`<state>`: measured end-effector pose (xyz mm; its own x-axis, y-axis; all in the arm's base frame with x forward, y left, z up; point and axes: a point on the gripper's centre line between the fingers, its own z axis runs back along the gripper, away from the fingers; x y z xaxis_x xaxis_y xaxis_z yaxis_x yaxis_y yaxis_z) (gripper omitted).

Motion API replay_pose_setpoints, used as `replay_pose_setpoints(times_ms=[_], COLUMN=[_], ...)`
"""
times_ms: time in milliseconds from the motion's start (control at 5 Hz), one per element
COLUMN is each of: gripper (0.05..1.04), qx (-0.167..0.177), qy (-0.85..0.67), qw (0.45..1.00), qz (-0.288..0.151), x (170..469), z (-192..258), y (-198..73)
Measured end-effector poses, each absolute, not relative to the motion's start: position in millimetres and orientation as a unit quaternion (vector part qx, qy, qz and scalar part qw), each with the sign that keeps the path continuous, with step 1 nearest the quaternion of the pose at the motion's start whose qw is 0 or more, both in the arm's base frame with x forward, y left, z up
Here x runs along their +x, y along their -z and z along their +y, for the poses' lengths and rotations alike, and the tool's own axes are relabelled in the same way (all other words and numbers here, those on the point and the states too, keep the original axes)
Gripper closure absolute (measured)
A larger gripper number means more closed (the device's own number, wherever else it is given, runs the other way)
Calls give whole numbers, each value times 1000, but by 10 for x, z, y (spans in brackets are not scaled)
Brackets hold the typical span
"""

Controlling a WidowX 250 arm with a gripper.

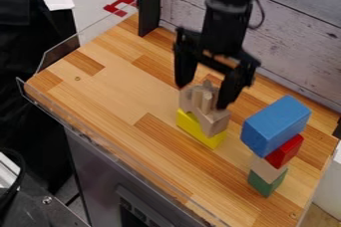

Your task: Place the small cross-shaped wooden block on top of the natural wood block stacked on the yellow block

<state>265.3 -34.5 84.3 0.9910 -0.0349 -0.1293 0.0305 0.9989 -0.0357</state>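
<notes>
Down at the near right of the counter (106, 89), a stack stands: green block (265, 183) at the bottom, pale block (266, 169) on that, red block (287, 151) next, and a big blue block (275, 126) on top! Farther back, near the middle, here's the yellow block (198, 130), pale wooden pieces (212, 118) resting on it. And there's the black claw (204, 96), released, fingers spread wide at either side of those pieces; contact is hard to call. Behind it all rises the plank wall (296, 39).
</notes>
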Motion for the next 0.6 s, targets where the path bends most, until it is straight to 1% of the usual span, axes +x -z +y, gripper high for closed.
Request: replay_pose_setpoints(times_ms=[200, 400, 600], gripper=[85, 85, 85], qx=[-2, -4, -13], qy=[4, -19, -35], qw=[1000, 1000, 999], qz=[15, -9, 2], x=[2768, 2800, 2805], z=[-291, -145, 14], y=[-1245, -1385, -1306])
